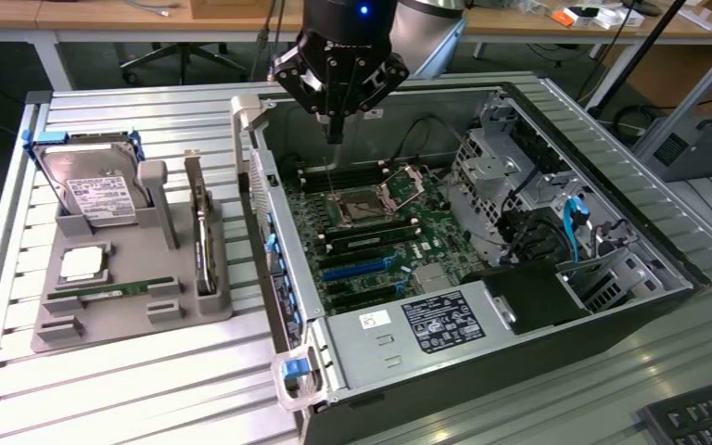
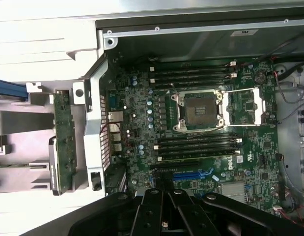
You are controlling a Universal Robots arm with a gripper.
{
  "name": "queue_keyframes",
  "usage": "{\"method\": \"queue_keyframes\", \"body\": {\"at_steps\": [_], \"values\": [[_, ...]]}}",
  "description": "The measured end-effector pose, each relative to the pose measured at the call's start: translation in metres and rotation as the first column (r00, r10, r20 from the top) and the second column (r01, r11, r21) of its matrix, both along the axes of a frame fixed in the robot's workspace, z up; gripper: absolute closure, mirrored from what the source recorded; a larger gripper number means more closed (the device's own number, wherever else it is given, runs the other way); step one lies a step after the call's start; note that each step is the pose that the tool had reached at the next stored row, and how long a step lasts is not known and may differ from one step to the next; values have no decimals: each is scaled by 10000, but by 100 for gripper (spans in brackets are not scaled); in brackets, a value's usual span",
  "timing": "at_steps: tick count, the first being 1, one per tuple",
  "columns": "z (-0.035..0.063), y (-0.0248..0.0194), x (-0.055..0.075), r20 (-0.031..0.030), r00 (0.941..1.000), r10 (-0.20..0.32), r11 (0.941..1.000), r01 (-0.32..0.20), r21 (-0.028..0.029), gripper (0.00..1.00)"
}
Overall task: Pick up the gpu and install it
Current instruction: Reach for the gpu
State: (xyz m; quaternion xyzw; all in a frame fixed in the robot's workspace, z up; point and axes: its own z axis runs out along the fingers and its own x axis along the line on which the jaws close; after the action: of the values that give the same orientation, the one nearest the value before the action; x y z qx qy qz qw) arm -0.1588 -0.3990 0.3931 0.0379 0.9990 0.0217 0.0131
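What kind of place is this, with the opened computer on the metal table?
Probably a robotics lab or workshop: a robot arm hangs over the open computer case, which sits on a slatted metal table, with wooden workbenches behind.

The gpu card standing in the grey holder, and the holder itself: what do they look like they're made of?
The gpu looks like a printed circuit board, probably fibreglass laminate: a flat, dull, dark-greenish face studded with small parts in the wrist view. The holder looks like moulded or printed plastic: uniform matte grey, thick rounded walls, no metallic glint.
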Motion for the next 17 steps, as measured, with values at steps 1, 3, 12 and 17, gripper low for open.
{"method": "queue_keyframes", "body": {"at_steps": [1, 3, 12, 17], "values": [[0, 0, -4, 0, 10000, 0, 10000, 0, 0, 89], [0, 0, -10, 0, 10000, 0, 10000, 0, 0, 89], [0, -1, -42, -1, 10000, 0, 10000, 0, -1, 89], [0, -1, -62, 0, 10000, 0, 10000, 0, 0, 89]]}}
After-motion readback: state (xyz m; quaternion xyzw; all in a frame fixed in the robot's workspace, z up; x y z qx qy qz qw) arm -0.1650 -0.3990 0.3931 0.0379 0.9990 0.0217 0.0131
